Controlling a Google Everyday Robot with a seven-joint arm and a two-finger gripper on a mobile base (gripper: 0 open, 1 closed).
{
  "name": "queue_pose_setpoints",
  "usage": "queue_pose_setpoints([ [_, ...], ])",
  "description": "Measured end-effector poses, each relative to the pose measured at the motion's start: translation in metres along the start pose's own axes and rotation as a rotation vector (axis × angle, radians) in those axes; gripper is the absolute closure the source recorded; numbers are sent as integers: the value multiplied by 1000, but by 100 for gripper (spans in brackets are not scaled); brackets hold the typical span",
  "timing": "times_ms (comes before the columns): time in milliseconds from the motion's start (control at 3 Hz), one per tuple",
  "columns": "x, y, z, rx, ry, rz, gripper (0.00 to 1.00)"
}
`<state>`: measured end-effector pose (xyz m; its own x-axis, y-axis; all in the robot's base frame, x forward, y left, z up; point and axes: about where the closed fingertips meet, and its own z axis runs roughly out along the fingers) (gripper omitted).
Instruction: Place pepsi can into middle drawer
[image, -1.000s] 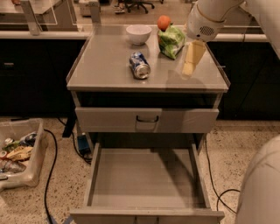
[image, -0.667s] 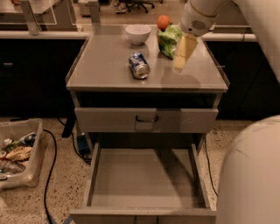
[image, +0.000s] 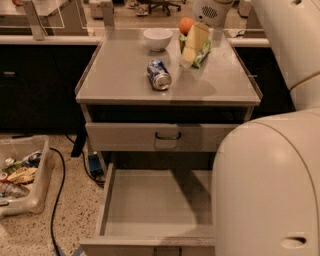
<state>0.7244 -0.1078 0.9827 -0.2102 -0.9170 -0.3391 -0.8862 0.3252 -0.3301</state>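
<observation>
Pepsi can (image: 159, 74) is lying on its side on the grey counter (image: 115, 80), roughly mid-top, one silver end facing the camera. Nothing is touching it. Going by the can: the white bowl (image: 157, 38) sits straight behind it, well apart. The claw (image: 187, 57) hangs behind the can and off to its right, tilted, high over the counter and right in front of a green snack bag (image: 205, 50). Honestly can't tell if the claw is apart or together from here, it just reads as one cream-coloured block. It isn't on the can either way. An orange fruit (image: 186, 25) sits behind the can too, further back than the bag.

Below the can, the top drawer front (image: 125, 137) with its dark loop handle (image: 167, 136) is pushed in. Lower still and nearer the camera than the can, the middle drawer (image: 150, 205) is pulled all the way out, flat grey floor showing.
</observation>
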Motion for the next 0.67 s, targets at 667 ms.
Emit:
queue_pose_setpoints([
  [667,-5,-8,24,8,11,34,0],
])
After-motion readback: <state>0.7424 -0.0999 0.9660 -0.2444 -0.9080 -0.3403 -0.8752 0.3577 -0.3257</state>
